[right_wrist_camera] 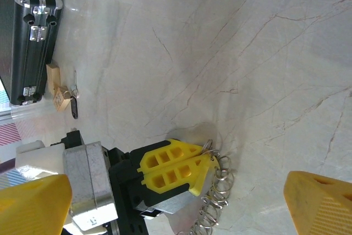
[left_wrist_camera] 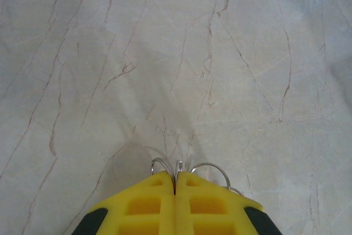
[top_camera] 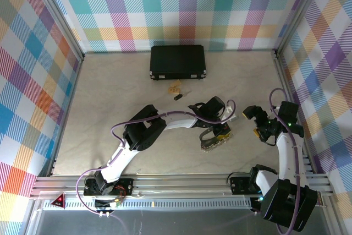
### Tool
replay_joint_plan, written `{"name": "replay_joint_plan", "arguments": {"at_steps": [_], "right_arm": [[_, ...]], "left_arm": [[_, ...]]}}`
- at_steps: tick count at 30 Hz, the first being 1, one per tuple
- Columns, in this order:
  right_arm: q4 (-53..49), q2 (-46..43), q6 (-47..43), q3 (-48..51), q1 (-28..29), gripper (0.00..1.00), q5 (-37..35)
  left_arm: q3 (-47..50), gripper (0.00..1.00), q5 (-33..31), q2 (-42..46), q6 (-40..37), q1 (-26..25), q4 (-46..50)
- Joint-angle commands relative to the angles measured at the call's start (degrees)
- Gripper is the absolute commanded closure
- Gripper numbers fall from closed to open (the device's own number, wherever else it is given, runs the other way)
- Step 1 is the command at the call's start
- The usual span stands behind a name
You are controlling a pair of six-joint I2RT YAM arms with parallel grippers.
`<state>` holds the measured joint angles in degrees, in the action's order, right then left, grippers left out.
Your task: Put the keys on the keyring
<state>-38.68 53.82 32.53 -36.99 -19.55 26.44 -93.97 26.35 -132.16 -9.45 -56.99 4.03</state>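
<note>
Left pincer [top_camera: 220, 132] is clamped shut on the keyring [top_camera: 214, 143], right of table centre. My left wrist cam shows the yellow fingers [left_wrist_camera: 148, 207] pressed flat together, with silver wire loops [left_wrist_camera: 212, 163] poking out at the tips. From the right wrist cam, the same pincer [right_wrist_camera: 204, 160] holds the ring's top end, and the rest of the beaded silver loop [right_wrist_camera: 217, 193] trails toward 6 o'clock on the table.

Right pincer [top_camera: 254, 122] hangs at 3 o'clock of the left one, near it but not touching. It is spread wide with nothing in it; its yellow fingers [right_wrist_camera: 322, 202] sit at opposite corners of its own cam.

The key [top_camera: 177, 97] lies loose on the table at about 10 o'clock from the left pincer, well apart from the ring. A tan piece [top_camera: 175, 86] is just beside it at 12. A black case [top_camera: 177, 62] lies flat past that, near the back wall.

The table [top_camera: 110, 92] is pale marble-look with thin brown veins. The walls [top_camera: 176, 4] are pastel plaid on three sides. An aluminium rail [top_camera: 181, 182] runs along the near edge.
</note>
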Motion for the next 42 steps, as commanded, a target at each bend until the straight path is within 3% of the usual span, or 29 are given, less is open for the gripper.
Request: {"name": "replay_joint_plan", "arguments": {"at_steps": [1, 8, 12, 18, 22, 25, 31, 42], "right_arm": [[-1.15, -0.99, -1.10, -1.93, -0.49, 0.02, 0.10], [-2.34, -2.58, -1.96, -2.15, -0.49, 0.03, -0.70], [-3.25, -4.06, -2.34, -2.03, -0.39, 0.04, -0.89], [-2.45, -4.79, -0.53, -0.68, 2.76, 0.05, -0.85], [-1.56, -4.48, 0.43, -0.73, 7.84, 0.05, -3.20], [-1.29, -3.28, 0.33, -1.67, 10.76, 0.04, -4.72], [-1.24, -2.05, -0.50, -3.06, 14.54, 0.04, -7.67], [-0.94, 0.78, -1.94, -4.84, 18.16, 0.04, -9.99]], "left_arm": [[4.17, 1.00, -3.62, 3.29, 0.87, -0.49, 1.23], [11.79, 1.00, -19.09, 9.06, 8.42, 0.94, 4.20], [13.99, 1.00, -27.47, 12.35, 14.70, 2.12, 11.18], [16.04, 1.00, -32.05, 13.41, 22.71, 3.53, 18.38], [16.93, 1.00, -31.82, 13.70, 24.63, 4.33, 18.96], [17.92, 0.83, -29.99, 15.27, 24.59, 4.52, 17.90], [20.00, 0.65, -23.60, 21.54, 23.55, 5.14, 17.70], [24.28, 0.70, -19.95, 29.53, 20.66, 8.91, 20.23]]}}
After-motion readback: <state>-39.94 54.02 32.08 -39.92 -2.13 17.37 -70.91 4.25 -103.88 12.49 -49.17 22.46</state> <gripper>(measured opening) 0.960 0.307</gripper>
